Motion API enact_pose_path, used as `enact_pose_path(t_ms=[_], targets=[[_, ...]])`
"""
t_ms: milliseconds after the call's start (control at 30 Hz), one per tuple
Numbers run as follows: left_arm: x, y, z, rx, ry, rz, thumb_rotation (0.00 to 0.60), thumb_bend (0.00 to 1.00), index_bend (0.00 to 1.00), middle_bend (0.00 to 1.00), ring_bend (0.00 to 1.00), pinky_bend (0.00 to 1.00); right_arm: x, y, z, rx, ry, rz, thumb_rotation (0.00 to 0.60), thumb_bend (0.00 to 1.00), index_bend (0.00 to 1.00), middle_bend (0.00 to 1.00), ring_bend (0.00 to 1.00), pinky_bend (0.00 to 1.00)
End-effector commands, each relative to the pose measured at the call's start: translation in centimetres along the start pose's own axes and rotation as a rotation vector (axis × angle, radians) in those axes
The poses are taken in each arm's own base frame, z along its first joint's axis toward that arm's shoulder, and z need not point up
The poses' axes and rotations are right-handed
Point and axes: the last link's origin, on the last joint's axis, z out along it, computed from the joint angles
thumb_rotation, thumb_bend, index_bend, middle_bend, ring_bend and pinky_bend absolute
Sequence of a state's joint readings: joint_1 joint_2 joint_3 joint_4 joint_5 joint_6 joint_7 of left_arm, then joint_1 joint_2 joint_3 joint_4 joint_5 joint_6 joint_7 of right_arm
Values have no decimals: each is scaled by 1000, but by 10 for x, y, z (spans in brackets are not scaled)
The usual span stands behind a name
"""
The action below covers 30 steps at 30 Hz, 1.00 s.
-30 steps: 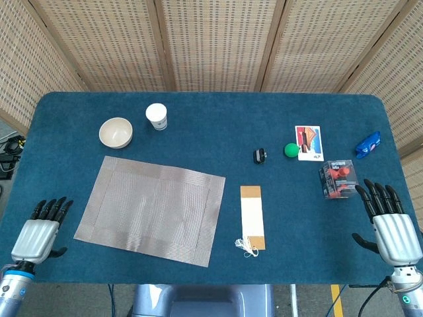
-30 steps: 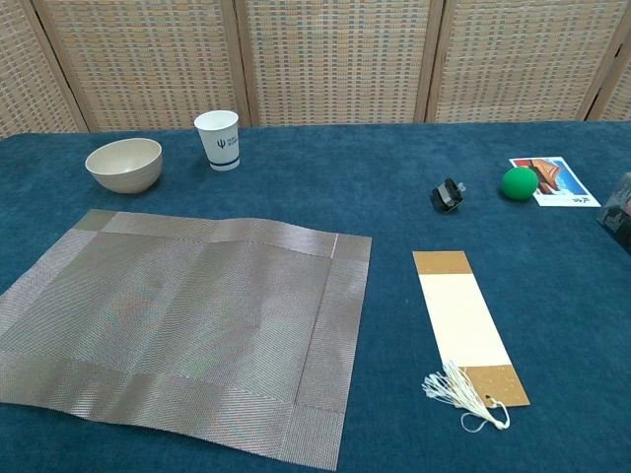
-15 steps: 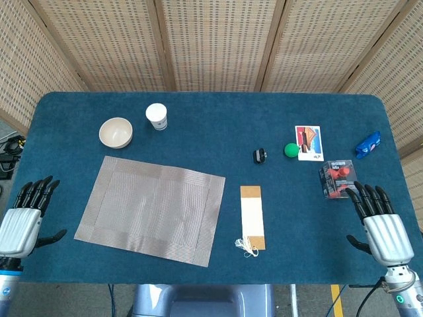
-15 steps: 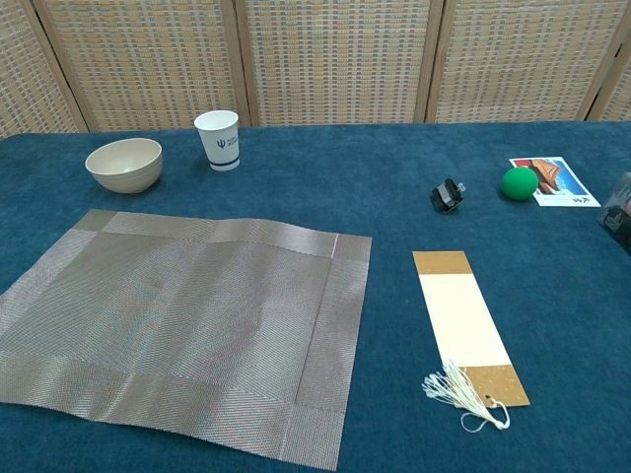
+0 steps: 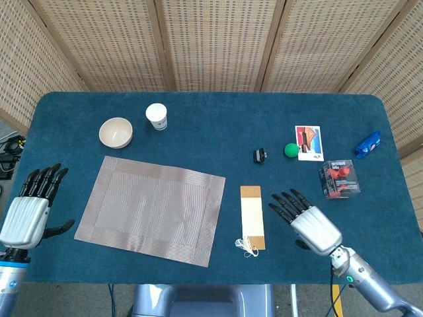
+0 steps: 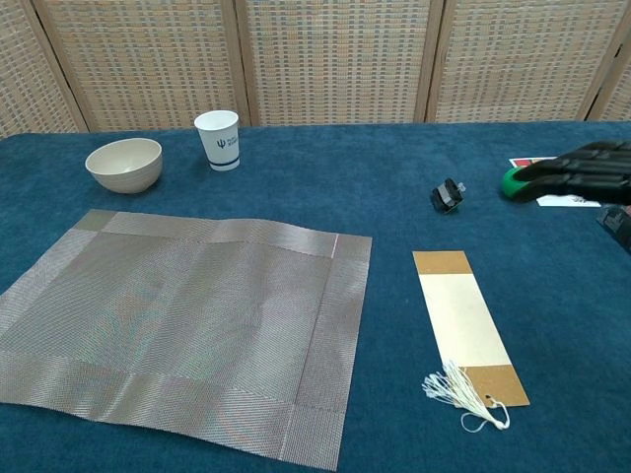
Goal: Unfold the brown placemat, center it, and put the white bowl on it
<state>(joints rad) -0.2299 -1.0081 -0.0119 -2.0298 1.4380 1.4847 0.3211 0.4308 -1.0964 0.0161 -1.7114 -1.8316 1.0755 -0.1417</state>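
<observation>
The brown placemat [image 5: 151, 209] [image 6: 187, 330] lies unfolded and flat on the left half of the blue table, slightly skewed. The white bowl [image 5: 115, 132] [image 6: 124, 164] stands upright behind the mat's far left corner, off the mat. My left hand [image 5: 32, 207] hovers open at the table's left edge, well left of the mat, holding nothing. My right hand [image 5: 305, 220] [image 6: 584, 168] is open with fingers spread, just right of the bookmark, empty.
A white paper cup [image 5: 156, 116] stands right of the bowl. A tasselled bookmark [image 5: 252, 216] lies right of the mat. Further right are a black clip [image 5: 259, 156], green ball [image 5: 291, 150], picture card [image 5: 309, 142], a clear box of red items [image 5: 339, 179] and a blue packet [image 5: 367, 144].
My right hand has swung left from the table's right edge to beside the bookmark, entering the chest view. The left hand has shifted a little. Mat and bowl have not moved.
</observation>
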Motion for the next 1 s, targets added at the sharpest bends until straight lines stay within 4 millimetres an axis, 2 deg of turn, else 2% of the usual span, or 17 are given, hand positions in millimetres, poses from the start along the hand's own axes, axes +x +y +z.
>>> enact_pose_path(t_ms=[33,167,300,500,667,1000], targets=[[0,-1,3,5,3,-1,600,0,0,0,0,0,-6,-33,37,162,-83,27,600,0,125,0,0,0],[1,-2,5,7,3,-10,600,0,0,0,0,0,-13,-58,61,255,-140,43,600,0,143,0,0,0],[4,-5,6,16,7,-27,600,0,0,0,0,0,-14,-88,85,351,-137,74,600,0,215,0,0,0],[4,-10,8,29,-2,-39,600,0,0,0,0,0,-21,-123,110,459,-149,95,600,0,299,0,0,0],[5,-13,9,35,-3,-46,600,0,0,0,0,0,-27,-142,128,501,-144,78,600,0,310,0,0,0],[2,-12,11,28,-23,-44,600,0,0,0,0,0,-41,-162,153,513,-169,44,600,0,316,0,0,0]])
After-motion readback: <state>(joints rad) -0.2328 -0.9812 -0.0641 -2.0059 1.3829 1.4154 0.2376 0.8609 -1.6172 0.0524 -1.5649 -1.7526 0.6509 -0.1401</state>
